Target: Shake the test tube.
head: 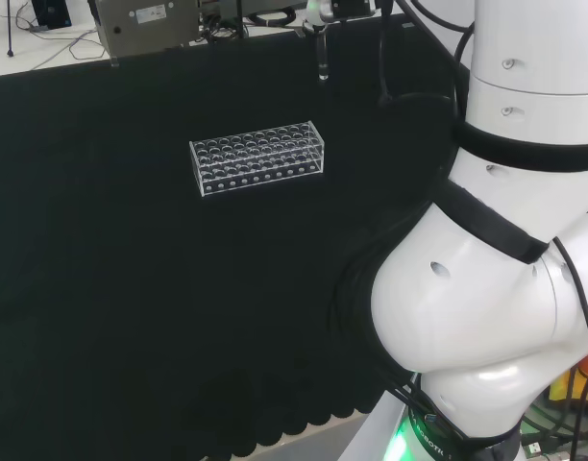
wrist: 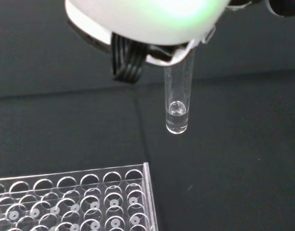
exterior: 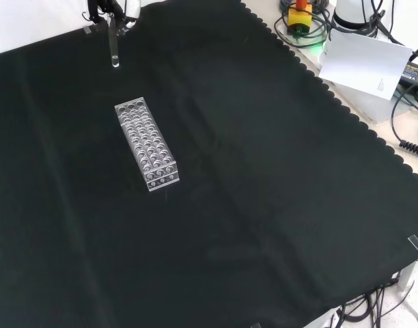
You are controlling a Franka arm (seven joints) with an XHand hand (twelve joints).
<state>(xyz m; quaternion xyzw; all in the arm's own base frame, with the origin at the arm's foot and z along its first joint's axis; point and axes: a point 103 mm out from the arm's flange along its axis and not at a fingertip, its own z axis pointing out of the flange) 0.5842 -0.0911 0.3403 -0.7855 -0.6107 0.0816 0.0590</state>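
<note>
A clear glass test tube (wrist: 178, 98) hangs upright in the air, with the hand (wrist: 152, 21) shut on its upper end. In the front view the test tube (exterior: 114, 48) hangs from the hand (exterior: 113, 9) at the top left, above the cloth and beyond the far end of a clear test tube rack (exterior: 146, 144). In the head view the test tube (head: 323, 56) shows at the far edge of the cloth, behind the rack (head: 258, 157). The rack (wrist: 75, 202) stands on the cloth with its holes empty.
The arm's white links (head: 505, 240) fill the right of the head view. A metal box (head: 145, 24) stands beyond the cloth's far edge. In the front view a white paper sheet (exterior: 363, 65) and cables lie past the cloth's scalloped right edge.
</note>
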